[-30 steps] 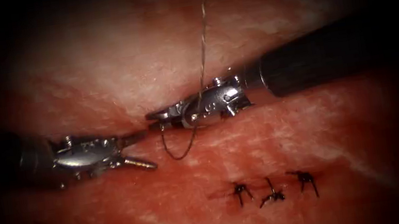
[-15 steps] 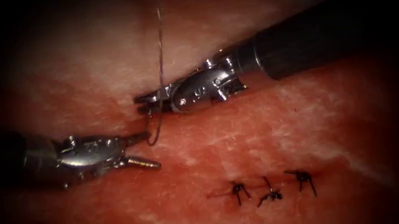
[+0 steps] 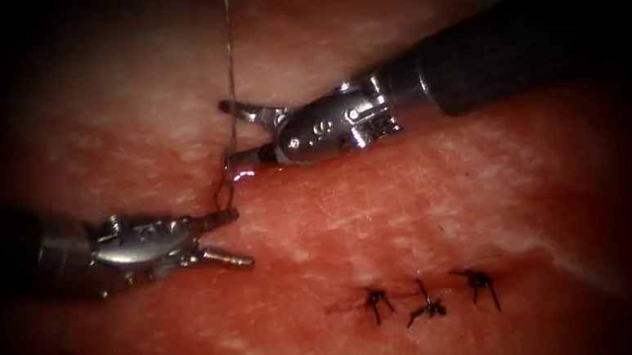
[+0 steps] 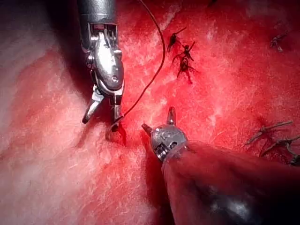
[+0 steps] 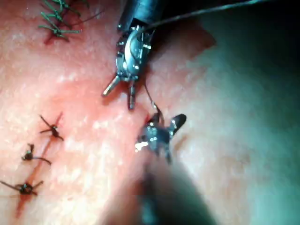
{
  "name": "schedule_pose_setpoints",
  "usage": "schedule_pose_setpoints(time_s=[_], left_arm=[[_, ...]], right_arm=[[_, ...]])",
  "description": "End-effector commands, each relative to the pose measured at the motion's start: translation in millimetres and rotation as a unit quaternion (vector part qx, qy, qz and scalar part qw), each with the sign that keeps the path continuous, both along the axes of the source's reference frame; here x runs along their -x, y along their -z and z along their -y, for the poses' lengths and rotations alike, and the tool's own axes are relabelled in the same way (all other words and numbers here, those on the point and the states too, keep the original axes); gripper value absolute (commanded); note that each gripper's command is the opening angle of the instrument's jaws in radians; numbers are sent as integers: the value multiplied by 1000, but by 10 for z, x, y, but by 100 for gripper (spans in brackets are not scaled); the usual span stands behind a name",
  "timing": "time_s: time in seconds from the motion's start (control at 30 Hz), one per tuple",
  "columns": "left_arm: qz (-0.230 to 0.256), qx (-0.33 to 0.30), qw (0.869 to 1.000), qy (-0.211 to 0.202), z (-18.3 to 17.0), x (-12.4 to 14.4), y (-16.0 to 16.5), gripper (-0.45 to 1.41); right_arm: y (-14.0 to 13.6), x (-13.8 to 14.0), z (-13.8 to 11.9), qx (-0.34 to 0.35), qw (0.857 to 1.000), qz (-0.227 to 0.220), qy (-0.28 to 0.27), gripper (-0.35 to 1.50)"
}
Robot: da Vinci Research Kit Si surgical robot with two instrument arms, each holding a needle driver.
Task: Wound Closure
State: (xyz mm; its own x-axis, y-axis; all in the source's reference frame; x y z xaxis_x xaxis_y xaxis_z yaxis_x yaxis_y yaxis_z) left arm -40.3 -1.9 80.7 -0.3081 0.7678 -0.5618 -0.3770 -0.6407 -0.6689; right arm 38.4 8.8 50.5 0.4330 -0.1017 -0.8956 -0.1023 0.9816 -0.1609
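Lying under both tools, the pork tissue (image 3: 420, 212) is pink and wet. The right arm's tool reaches in with its dark shaft, and its pincer (image 3: 234, 135) stands wide, with nothing between the jaws. The left arm's pincer (image 3: 238, 236) is just below and a little to the left of it; its jaws are also apart, more narrow, and grip nothing.

The thread (image 3: 228, 66) goes up from the needle, passes close to the upper jaw of the right pincer and leaves at the upper edge of the endoscope view. Three dark knotted stitches (image 3: 428, 308) sit in a row well below and to the right of both pincers.

The curved needle (image 3: 219, 195) is between the two pincers, to the left of the stitched stretch of the cut. One end is at the lower jaw of the right pincer, beside a small spot of red fluid (image 3: 246, 176); the other end is clear of the left pincer. The needle lies against the tissue, but I cannot tell how deep it sits in it.
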Motion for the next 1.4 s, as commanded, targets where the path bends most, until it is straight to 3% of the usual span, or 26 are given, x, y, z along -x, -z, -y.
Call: schedule_pose_setpoints(time_s=[0.03,0.57,0.63,0.7,0.77,0.8,0.87,1.13,1.4], left_arm=[[0,-1,1000,-1,9,4,-5,37],[0,-2,1000,-1,9,3,-4,37],[0,-2,1000,-1,9,3,-4,37],[0,-2,1000,-1,9,3,-4,37],[0,-2,1000,-1,9,4,-4,37],[0,-2,1000,-1,9,4,-4,37],[0,-2,1000,-1,9,4,-4,37],[0,-2,1000,0,9,6,-3,37],[-1,-2,1000,1,6,11,-6,37]], right_arm=[[-9,-7,7,0,1000,1,-1,81],[-20,-18,16,0,1000,-17,22,78],[-20,-22,17,-2,999,-21,27,68],[-19,-27,17,1,999,-29,44,39],[-19,-29,17,6,997,-37,67,-1],[-19,-29,17,7,997,-37,73,-33],[-20,-27,15,16,994,-23,103,-35],[-21,-11,4,18,995,-7,98,-35],[13,-16,-15,81,991,-28,107,-35]])
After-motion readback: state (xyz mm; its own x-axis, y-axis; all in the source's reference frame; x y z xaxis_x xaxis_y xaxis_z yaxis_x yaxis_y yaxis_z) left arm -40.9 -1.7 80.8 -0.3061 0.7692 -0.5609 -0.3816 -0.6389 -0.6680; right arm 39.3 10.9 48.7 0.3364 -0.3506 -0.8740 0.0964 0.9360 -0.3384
